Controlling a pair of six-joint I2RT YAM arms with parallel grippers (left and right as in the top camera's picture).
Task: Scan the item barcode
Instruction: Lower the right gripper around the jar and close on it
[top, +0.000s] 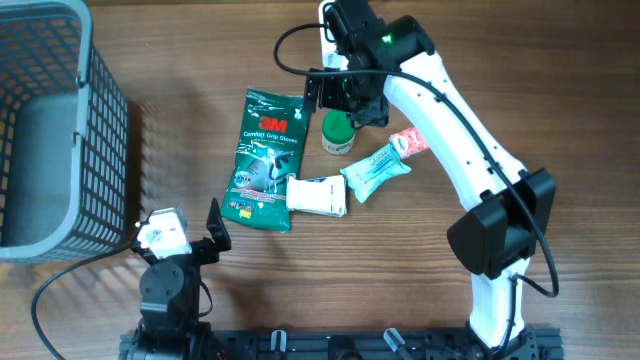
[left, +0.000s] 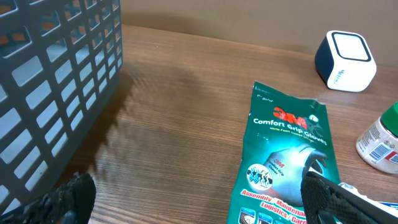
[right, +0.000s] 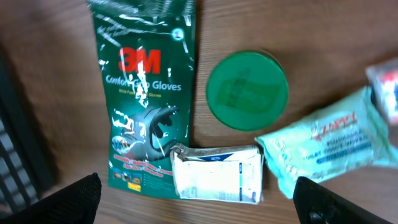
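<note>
Several items lie mid-table: a green 3M gloves pack (top: 265, 160) (right: 143, 93) (left: 286, 162), a white carton (top: 317, 195) (right: 217, 175), a green-lidded bottle (top: 338, 133) (right: 247, 90) (left: 380, 140), a teal wipes pack (top: 376, 170) (right: 329, 146) and a small red-and-white packet (top: 408, 143). The white barcode scanner (left: 345, 61) (top: 328, 42) stands at the far edge, partly hidden by the right arm in the overhead view. My right gripper (top: 345, 100) (right: 199, 208) hovers open above the bottle and carton, holding nothing. My left gripper (top: 185, 240) (left: 202, 205) is open and empty near the front edge, beside the gloves pack.
A grey mesh basket (top: 60, 130) (left: 56, 74) fills the left side of the table, close to the left gripper. The right arm's base (top: 495, 240) stands at the front right. Bare wood shows between the basket and the gloves pack.
</note>
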